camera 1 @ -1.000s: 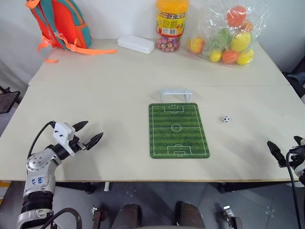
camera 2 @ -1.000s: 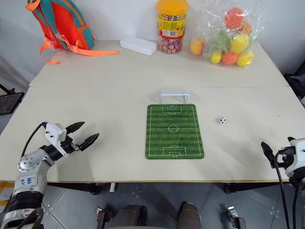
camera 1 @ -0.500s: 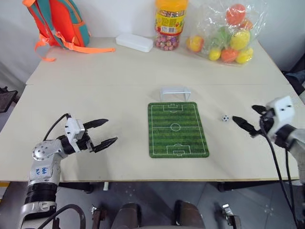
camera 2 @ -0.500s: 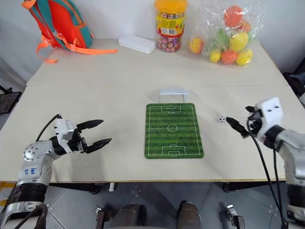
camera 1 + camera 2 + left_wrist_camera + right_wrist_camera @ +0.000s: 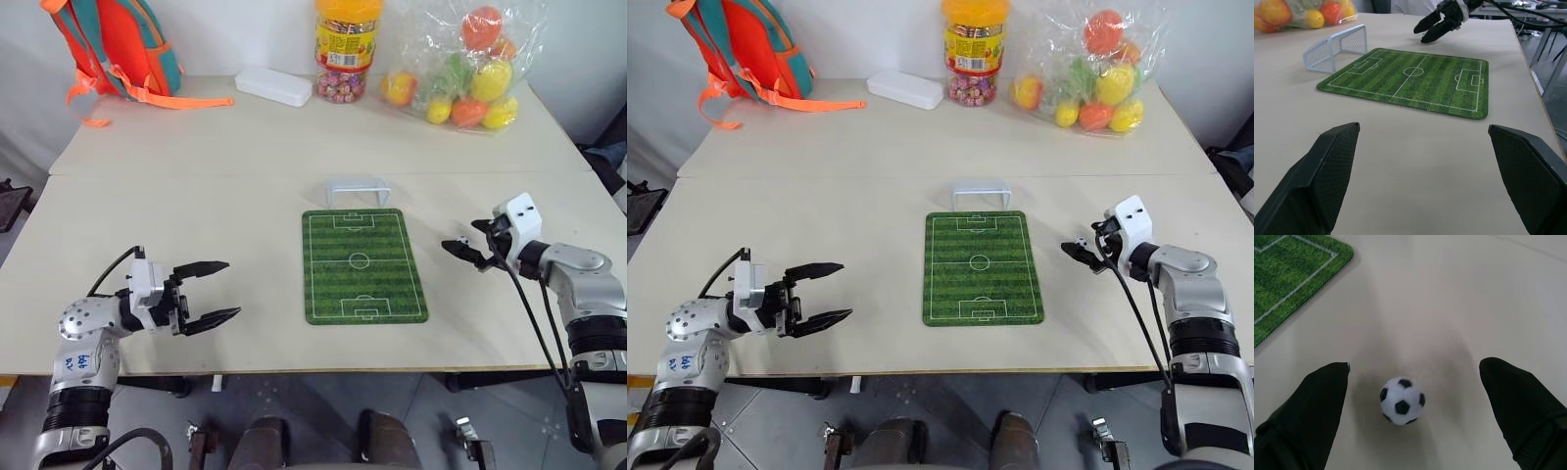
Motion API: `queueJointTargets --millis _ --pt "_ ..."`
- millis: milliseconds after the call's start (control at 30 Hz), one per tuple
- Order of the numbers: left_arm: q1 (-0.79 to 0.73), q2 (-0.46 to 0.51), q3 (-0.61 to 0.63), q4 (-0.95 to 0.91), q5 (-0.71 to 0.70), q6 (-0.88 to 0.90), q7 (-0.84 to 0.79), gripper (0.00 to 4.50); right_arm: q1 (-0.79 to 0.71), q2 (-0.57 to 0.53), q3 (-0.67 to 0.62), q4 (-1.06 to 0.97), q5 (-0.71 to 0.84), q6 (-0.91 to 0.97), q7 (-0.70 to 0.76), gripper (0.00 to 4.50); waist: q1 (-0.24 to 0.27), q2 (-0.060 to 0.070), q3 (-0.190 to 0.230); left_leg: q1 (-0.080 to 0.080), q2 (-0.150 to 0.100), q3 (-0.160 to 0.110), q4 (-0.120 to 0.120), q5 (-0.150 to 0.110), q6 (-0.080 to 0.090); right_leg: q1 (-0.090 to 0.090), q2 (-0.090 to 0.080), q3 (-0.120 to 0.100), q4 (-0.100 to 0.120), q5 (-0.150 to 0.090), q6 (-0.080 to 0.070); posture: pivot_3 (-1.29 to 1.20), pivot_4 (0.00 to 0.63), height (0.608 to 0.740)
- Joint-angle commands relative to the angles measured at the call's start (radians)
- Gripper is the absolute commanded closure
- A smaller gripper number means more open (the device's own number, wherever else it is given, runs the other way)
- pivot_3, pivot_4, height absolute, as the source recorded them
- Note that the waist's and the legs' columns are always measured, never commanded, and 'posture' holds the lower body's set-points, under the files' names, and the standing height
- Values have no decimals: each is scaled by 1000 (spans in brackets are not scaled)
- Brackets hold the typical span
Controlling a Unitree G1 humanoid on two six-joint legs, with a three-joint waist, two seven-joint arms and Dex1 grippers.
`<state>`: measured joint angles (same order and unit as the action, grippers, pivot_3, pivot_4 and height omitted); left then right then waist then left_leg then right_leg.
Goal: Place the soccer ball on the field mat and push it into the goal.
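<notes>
Your counter (image 5: 196, 196) is a pale beige top made of two slabs, with a seam running across it just behind the goal. Behind the counter stands a light wall; below the near edge you see grey floor.

Taking the field mat (image 5: 363, 264) as your landmark: it lies flat near the middle of the counter, green with grass stripes, white pitch lines and rounded corners. The goal (image 5: 358, 190) stands just beyond the mat's far short edge, a low white frame with netting, its mouth facing the mat. Well beyond the mat, along the far edge of the counter, you have an orange and teal backpack (image 5: 116, 44) to the far left, a white oblong case (image 5: 275, 87), a yellow-lidded candy jar (image 5: 345, 49), and a clear bag of coloured plastic balls (image 5: 460, 69) to the far right.

The soccer ball (image 5: 1402, 401) sits on the bare counter to the right of the mat, off the green, near its right long edge. It is tiny, white with black patches, and rests in its own soft shadow.

Your right gripper (image 5: 1080, 250) is released, its two black fingers (image 5: 1303, 418) spread wide with the ball between them, neither finger touching it. Your left gripper (image 5: 217, 290) hangs to the left of the mat, well apart from it, also released and holding nothing, pointing toward the mat.
</notes>
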<state>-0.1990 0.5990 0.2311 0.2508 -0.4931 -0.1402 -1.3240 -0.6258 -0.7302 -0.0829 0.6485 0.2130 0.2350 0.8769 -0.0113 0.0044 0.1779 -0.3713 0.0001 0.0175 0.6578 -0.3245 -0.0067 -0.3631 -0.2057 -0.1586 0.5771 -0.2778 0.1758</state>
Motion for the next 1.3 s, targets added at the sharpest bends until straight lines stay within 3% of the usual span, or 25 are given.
queueJointTargets --millis 33,133,433,600,700,967,1300 --pt "12 13 26 -40 -24 2 15 0 -24 1 -1 27 -13 11 7 42 0 0 0 0 0 0 1 0 0 0 0 0 0 0 0 0 150 740" --pt "3 10 28 -36 -23 -5 26 0 -22 10 -15 38 -17 1 -13 662 0 0 0 0 0 0 2 0 0 1 0 0 1 0 0 0 150 740" --pt "-30 6 22 3 -17 -19 29 0 -7 -1 -47 -39 4 23 -17 3661 -1 0 0 0 0 0 5 0 0 1 0 1 5 0 0 0 150 740" --pt "-55 -5 2 28 -20 -26 -4 0 24 -33 -64 -257 43 104 5 3658 -3 1 1 0 0 0 5 0 0 0 0 1 5 0 0 0 150 740" --pt "-73 -9 -18 59 -14 -34 -45 0 34 -21 -64 -457 100 283 -29 3658 -2 2 1 0 0 0 5 0 0 -1 0 1 6 0 0 0 150 740" --pt "-103 -28 -66 123 7 -89 -118 0 91 -9 131 -875 167 506 55 3658 -3 2 1 -1 1 0 5 -1 -1 -3 0 2 7 0 0 0 150 740" --pt "-54 -17 -77 89 -11 -65 -168 0 91 -9 361 -985 131 477 150 3658 7 1 1 -2 1 0 6 -1 -1 -4 0 2 8 0 0 0 150 740"
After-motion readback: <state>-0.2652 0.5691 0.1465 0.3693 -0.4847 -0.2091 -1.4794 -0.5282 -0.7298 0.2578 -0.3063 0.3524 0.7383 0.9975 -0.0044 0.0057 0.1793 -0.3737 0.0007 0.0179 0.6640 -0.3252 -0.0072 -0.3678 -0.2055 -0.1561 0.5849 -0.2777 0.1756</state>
